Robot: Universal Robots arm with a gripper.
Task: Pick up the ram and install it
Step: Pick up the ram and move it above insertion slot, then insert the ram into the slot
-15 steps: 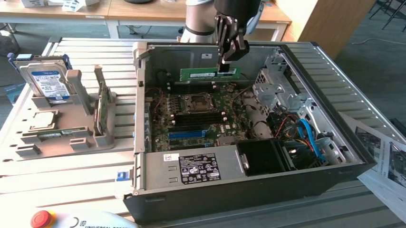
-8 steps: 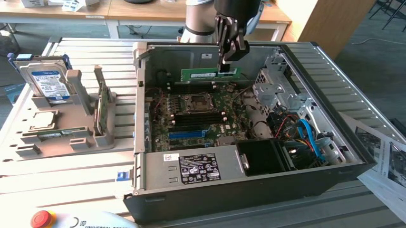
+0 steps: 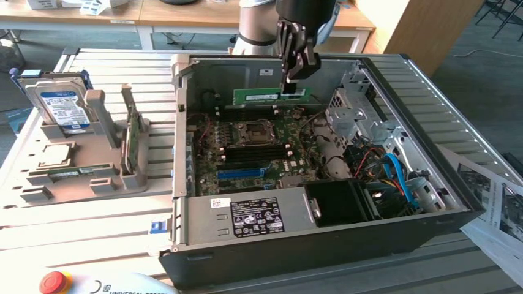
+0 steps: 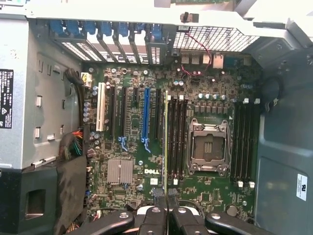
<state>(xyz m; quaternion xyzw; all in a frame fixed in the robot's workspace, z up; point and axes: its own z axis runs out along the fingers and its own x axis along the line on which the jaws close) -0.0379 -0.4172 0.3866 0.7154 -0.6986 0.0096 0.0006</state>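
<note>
Fingers: I saw them clamped on the ram.
Ram: held on edge above the motherboard, inside the open case.

The green ram bears a white sticker; the dark green motherboard has one blue slot; the button is red.

A slatted metal table is carrying an open computer case at its middle; a grey parts tray is sitting toward the exterior view's left edge; printed papers are lying at the opposite edge; a teach pendant is resting at the near edge.
</note>
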